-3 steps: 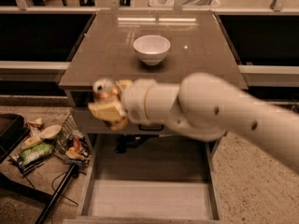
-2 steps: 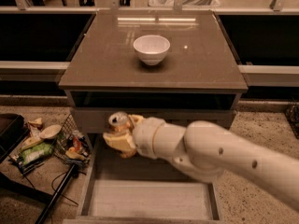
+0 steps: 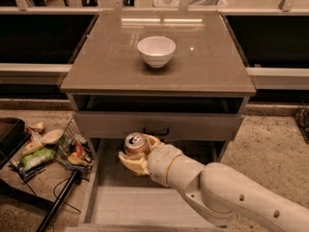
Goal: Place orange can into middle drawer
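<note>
One orange can (image 3: 135,144) (unreadable) in jaws inside open middle drawer.

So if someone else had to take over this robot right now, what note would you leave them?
The gripper is shut on the can, held upright over the back of the open drawer, just below the drawer front.
Done: can grasped, drawer open.
Left: lower the can to the drawer floor, release, withdraw.
The bowl sits on the cabinet top; leave it.
</note>
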Robot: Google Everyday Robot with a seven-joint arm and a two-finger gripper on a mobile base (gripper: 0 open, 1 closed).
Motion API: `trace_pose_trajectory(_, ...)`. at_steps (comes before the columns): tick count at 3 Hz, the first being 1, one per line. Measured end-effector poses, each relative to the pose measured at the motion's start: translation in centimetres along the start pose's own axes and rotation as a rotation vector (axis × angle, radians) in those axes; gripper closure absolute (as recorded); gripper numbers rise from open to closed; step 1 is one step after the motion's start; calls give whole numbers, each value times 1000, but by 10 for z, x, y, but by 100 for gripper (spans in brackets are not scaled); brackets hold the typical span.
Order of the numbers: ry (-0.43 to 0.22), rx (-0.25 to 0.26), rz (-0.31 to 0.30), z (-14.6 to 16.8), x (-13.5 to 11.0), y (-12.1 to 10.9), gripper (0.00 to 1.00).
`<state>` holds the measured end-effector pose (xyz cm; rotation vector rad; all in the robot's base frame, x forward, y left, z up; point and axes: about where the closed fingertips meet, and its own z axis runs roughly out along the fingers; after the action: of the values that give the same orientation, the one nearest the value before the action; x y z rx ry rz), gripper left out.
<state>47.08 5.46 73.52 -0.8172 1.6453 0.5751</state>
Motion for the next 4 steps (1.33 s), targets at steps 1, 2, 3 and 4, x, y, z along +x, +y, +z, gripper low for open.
trace_pose_trajectory(1, -1, -2, 4, 0, -1, 0, 100)
trace_pose_trajectory(2, -5, -40, 39, 17, 19, 7, 100)
trace_pose_trajectory(3, -17, -169, 92, 65, 74, 29, 100)
trace_pose_trajectory(4, -79, -299, 88, 110, 114, 53, 100)
